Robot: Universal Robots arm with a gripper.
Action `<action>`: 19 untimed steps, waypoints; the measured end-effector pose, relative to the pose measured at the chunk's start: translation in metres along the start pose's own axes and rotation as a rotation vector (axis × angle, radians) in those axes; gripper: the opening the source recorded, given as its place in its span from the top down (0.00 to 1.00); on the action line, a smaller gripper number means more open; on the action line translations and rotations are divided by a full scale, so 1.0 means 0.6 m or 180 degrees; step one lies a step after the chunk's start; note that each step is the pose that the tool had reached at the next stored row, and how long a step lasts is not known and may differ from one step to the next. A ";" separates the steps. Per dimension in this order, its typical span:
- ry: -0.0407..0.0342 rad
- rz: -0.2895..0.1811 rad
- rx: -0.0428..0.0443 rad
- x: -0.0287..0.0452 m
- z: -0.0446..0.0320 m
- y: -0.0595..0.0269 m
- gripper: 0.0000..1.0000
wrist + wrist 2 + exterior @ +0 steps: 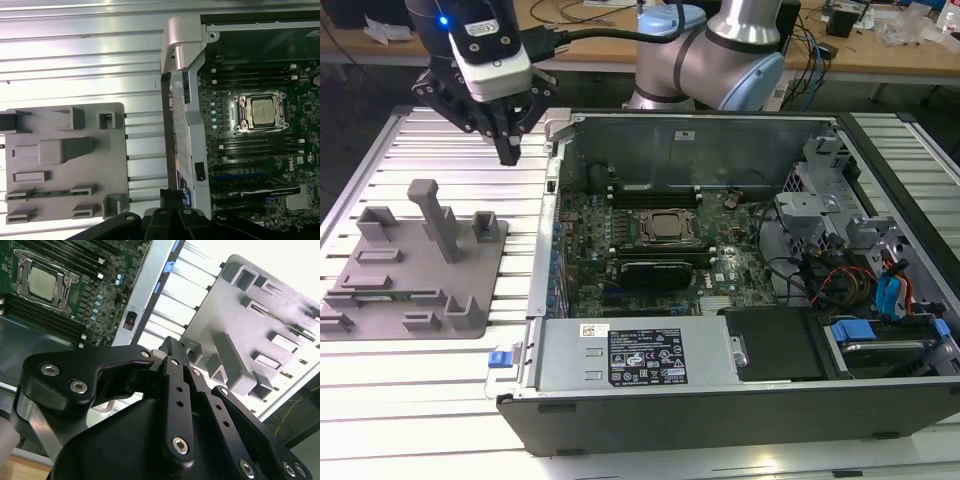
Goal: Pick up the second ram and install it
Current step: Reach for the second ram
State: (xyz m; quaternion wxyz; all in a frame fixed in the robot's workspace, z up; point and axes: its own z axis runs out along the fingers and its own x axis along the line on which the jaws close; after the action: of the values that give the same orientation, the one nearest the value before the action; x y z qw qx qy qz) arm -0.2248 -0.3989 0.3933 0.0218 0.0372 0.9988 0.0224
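Observation:
My gripper (pixel 508 152) hangs above the ribbed table, between the grey tray (pixel 470 255) and the open computer case (pixel 555 180). Its black fingers (pixel 172 352) taper to one point and look shut with nothing between them. The second ram (pixel 392 297) appears as a thin dark green stick lying in holders on the tray's near part, well below the gripper and toward the exterior view's left. In the first wrist view the ram (pixel 47 193) lies between small holders on the tray (pixel 115 150). Long black memory slots (pixel 255 147) flank the CPU socket (pixel 262 111).
The case stands open with the motherboard (pixel 650 270), a power supply (pixel 640 355), drive bays and cables (pixel 860 280) toward the exterior view's right. An upright grey post (pixel 438 215) rises from the tray. The arm's body (pixel 720 50) stands behind the case's far wall.

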 end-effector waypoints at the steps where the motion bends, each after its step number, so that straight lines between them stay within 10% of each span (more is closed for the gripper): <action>1: -0.0002 0.0000 0.0000 0.004 0.000 0.000 0.92; 19: -0.0042 -0.0002 -0.0003 0.105 -0.004 -0.008 0.92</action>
State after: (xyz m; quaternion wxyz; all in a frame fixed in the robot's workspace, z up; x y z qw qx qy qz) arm -0.2882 -0.3989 0.3927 0.0284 0.0370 0.9987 0.0227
